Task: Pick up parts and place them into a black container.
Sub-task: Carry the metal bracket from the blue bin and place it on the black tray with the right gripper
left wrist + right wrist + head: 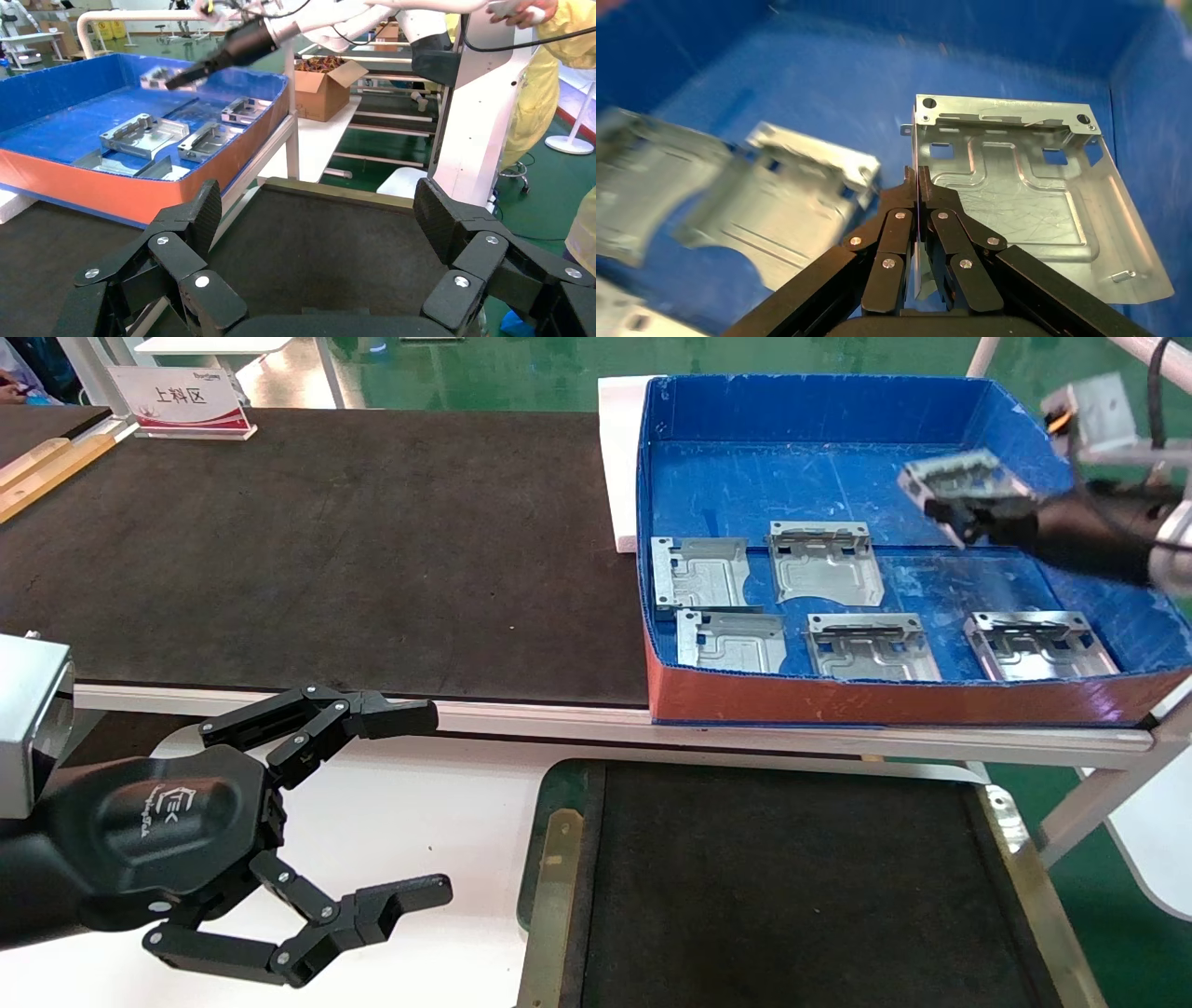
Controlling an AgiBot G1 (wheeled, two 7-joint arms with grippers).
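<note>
The right pincer grips a metal plate above the blue box; next, carry it to the near black container. Left pincer hangs open.

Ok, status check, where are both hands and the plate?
Right hand shut on a plate, lifted over the blue box. Left hand open, idle near the black tray. Five plates left in the box. Nothing blocking the tray.

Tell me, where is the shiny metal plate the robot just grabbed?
In the head view it is far right: the held part hangs in the right gripper, lifted above the blue box, over its back right area.
</note>
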